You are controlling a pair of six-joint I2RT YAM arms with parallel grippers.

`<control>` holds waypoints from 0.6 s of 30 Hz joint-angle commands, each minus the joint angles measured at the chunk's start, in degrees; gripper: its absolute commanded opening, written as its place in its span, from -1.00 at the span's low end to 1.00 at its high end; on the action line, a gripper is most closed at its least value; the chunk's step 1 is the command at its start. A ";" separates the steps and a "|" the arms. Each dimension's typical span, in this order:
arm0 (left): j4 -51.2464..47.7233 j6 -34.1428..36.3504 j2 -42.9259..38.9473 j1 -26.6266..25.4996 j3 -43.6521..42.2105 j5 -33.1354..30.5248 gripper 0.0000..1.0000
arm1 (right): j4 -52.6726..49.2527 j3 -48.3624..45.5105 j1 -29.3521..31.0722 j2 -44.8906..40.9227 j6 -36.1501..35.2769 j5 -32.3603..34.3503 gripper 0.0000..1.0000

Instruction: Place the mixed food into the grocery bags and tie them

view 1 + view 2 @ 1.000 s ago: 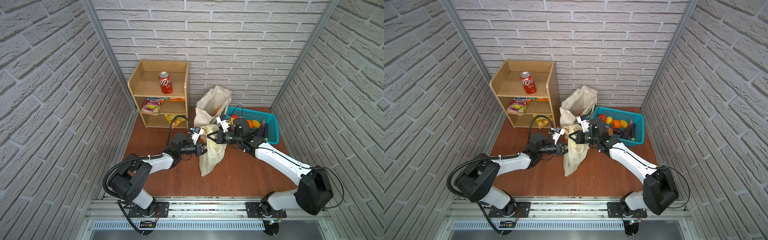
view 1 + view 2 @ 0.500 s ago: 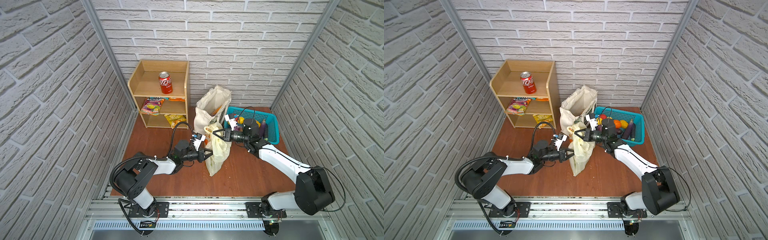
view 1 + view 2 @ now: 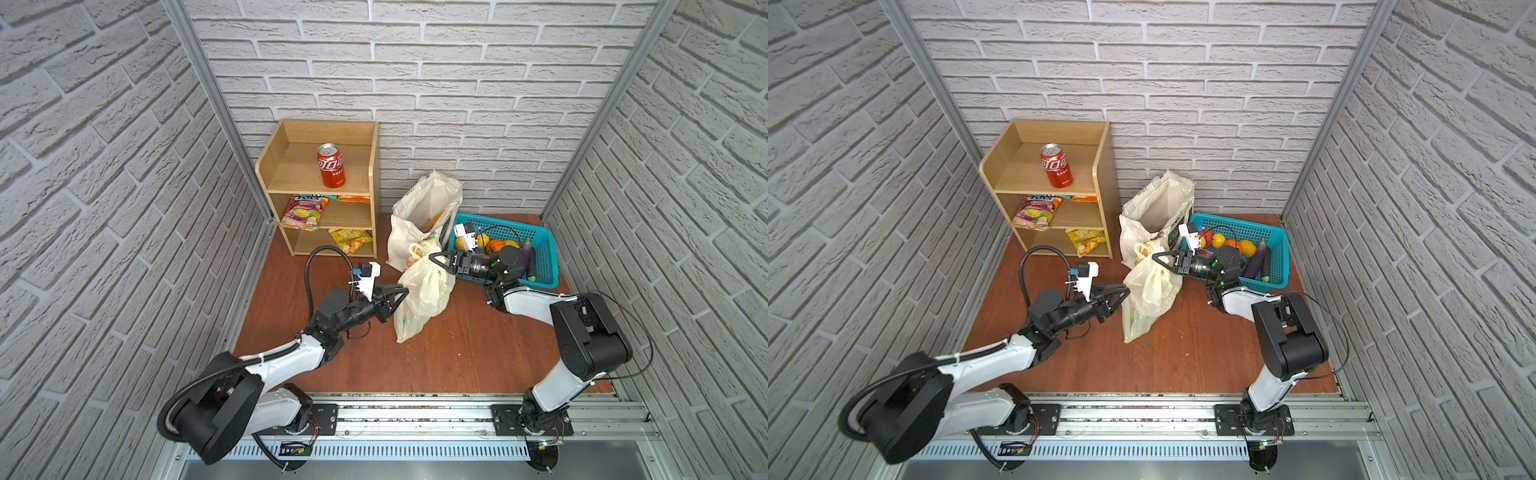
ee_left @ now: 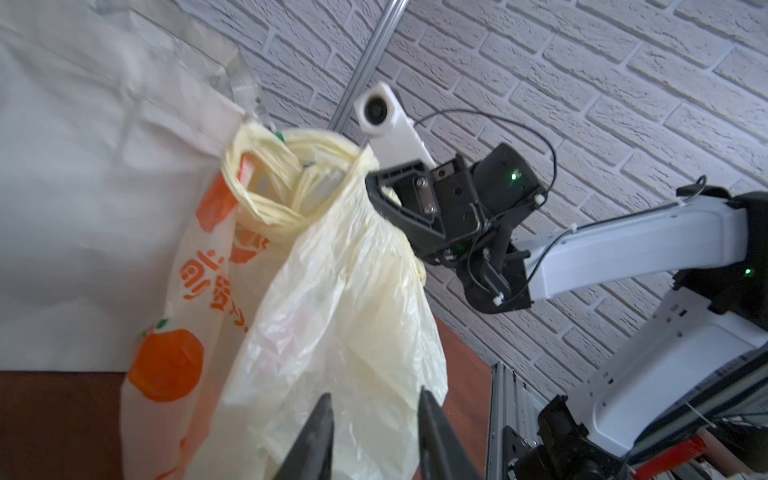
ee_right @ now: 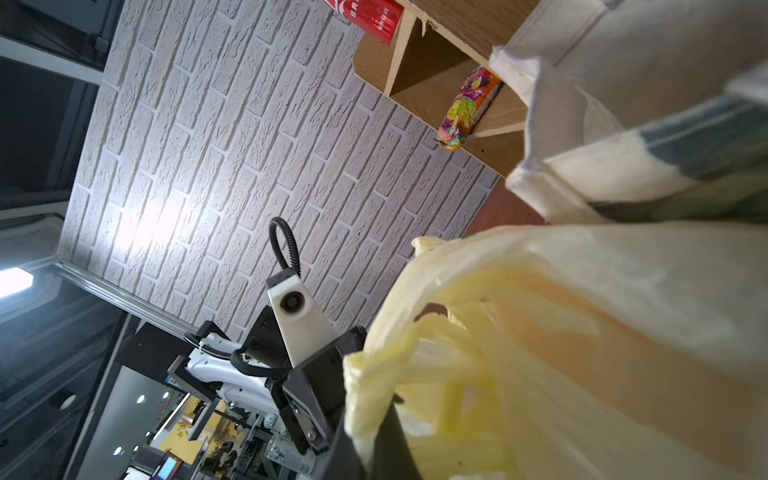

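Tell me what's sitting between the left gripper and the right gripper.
The pale-yellow plastic bag, in both top views: the right gripper is shut on its top, the left gripper is open at its side.

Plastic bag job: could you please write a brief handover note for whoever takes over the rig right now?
Left gripper: open, at the plastic bag's side. Right gripper: shut on its bunched top.
Bag slumps on the table before the canvas tote; orange print shows on it.
Done: bag gripped. Left: finish the knot, which I cannot confirm; tote mouth is open.
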 commanded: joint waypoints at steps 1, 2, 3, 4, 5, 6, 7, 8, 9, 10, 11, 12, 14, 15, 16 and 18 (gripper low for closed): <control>-7.28 6.27 -5.76 1.45 2.53 -3.73 -0.03 | 10.14 -0.10 0.05 -0.99 3.32 0.10 -0.89; -9.99 7.75 -6.13 1.78 3.90 -3.55 0.04 | 10.35 -0.20 0.03 -0.77 3.25 0.18 -0.89; -12.78 9.41 -5.85 2.28 5.71 -2.89 0.07 | 10.84 -0.27 0.15 -0.40 3.45 0.14 -0.89; -14.41 10.53 -4.86 2.78 7.28 -1.72 0.10 | 11.06 -0.53 0.16 -0.13 3.61 0.09 -0.89; -14.71 10.93 -3.56 3.15 8.25 -0.34 0.14 | 11.02 -0.77 0.33 -0.01 3.33 0.15 -0.89; -14.22 10.97 -1.59 3.59 9.48 1.69 0.17 | 11.02 -1.02 0.42 0.16 3.18 0.07 -0.89; -13.78 10.99 0.46 3.81 10.66 3.55 0.21 | 11.02 -1.19 0.50 0.30 3.08 -0.03 -0.89; -13.26 11.08 2.48 3.90 11.73 5.09 0.24 | 11.01 -1.33 0.45 0.31 2.95 -0.11 -0.89; -12.32 10.92 5.02 3.92 12.89 7.03 0.28 | 11.04 -1.55 0.51 0.22 2.83 -0.19 -0.89; -11.09 10.63 7.23 3.92 14.19 8.78 0.32 | 11.04 -1.61 0.52 0.21 2.87 -0.34 -0.89; -10.18 10.29 9.10 3.92 15.27 10.35 0.34 | 11.01 -1.60 0.51 0.21 2.90 -0.52 -0.89; -9.45 10.09 11.03 3.92 16.65 12.03 0.36 | 11.02 -1.68 0.50 0.17 2.92 -0.63 -0.89; -8.60 9.65 14.57 3.92 19.12 15.06 0.41 | 11.01 -1.69 0.58 0.19 2.91 -0.73 -0.89; -8.10 9.42 15.81 3.87 20.09 15.86 0.43 | 11.02 -1.66 0.60 0.21 2.99 -0.82 -0.89; -7.77 9.20 17.05 3.85 21.01 16.82 0.45 | 11.01 -1.68 0.63 0.29 3.05 -0.84 -0.89; -6.09 8.33 19.16 3.63 22.22 18.95 0.47 | 11.02 -1.63 0.62 0.30 3.07 -0.82 -0.89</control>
